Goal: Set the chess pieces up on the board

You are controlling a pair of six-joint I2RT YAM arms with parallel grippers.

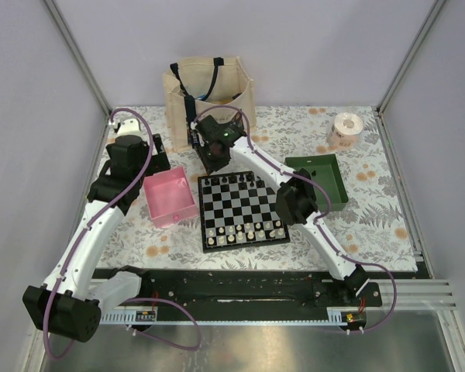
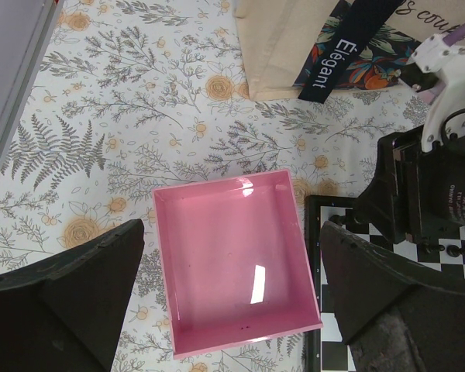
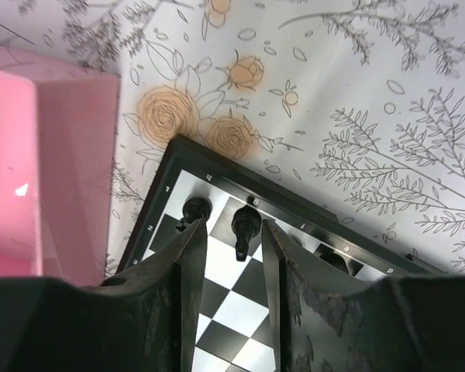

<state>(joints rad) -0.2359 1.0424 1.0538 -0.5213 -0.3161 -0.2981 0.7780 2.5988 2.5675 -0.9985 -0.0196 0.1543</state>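
Right fingers (image 3: 187, 271) apart over the far-left corner of the black-and-white chequered chessboard (image 1: 234, 208), straddling 1 tiny black plastic chess piece (image 3: 246, 226) upright on the back row; a 2nd black piece (image 3: 196, 208) stands just beside it. Left fingers (image 2: 77, 287) wide apart, empty, above the square pink plastic tray (image 2: 232, 263). Chessboard lies flat on the floral tabletop (image 1: 372, 209).

The pink tray (image 2: 232, 256) is smooth, glossy plastic, the floral table cover (image 2: 139, 116) looks matt, perhaps cloth, the tote bag (image 2: 275, 46) is woven fabric, and the chess pieces (image 3: 246, 225) gleam like black plastic.
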